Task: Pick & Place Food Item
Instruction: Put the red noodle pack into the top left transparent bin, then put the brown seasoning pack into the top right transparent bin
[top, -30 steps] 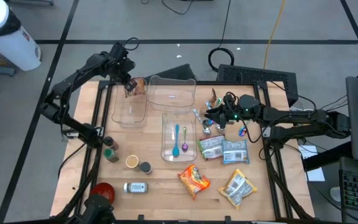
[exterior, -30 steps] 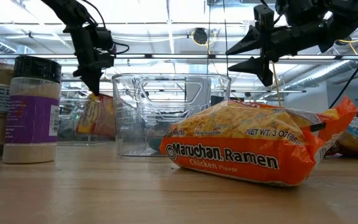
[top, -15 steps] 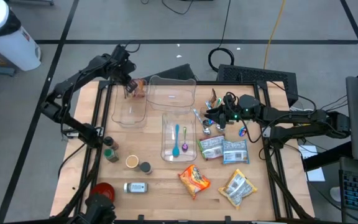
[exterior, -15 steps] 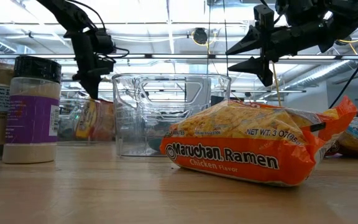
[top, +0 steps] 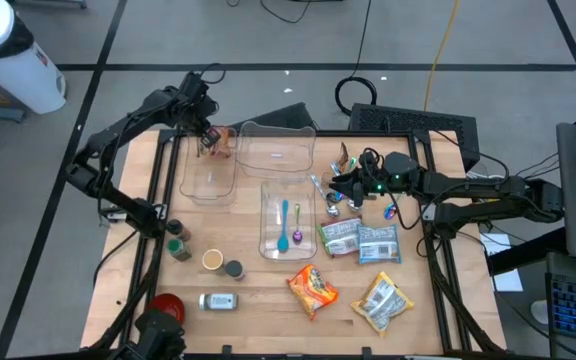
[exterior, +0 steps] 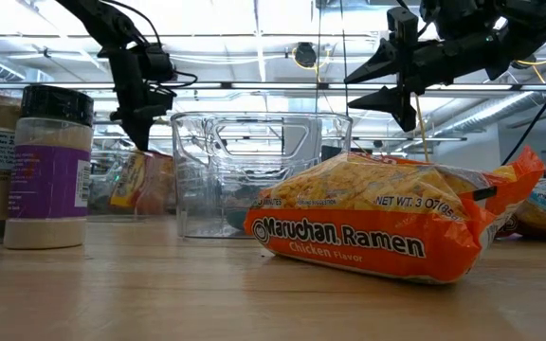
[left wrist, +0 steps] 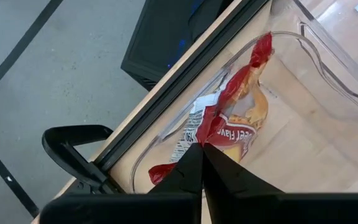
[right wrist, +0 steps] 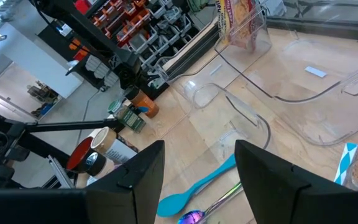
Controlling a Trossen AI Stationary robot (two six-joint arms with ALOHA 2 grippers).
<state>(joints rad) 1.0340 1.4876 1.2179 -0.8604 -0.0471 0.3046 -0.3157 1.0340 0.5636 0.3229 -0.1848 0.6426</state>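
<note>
Left wrist view: left hand (left wrist: 199, 163) pinched shut on snack packet (left wrist: 232, 127) edge over clear bin (left wrist: 328, 74), table's far-left corner. Packet looked light, crinkly, slippery; seam grip best. Right hand (top: 336, 187) half open, empty.

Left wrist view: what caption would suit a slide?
Left gripper pinches a red snack packet over a clear bin at the table edge.
</note>
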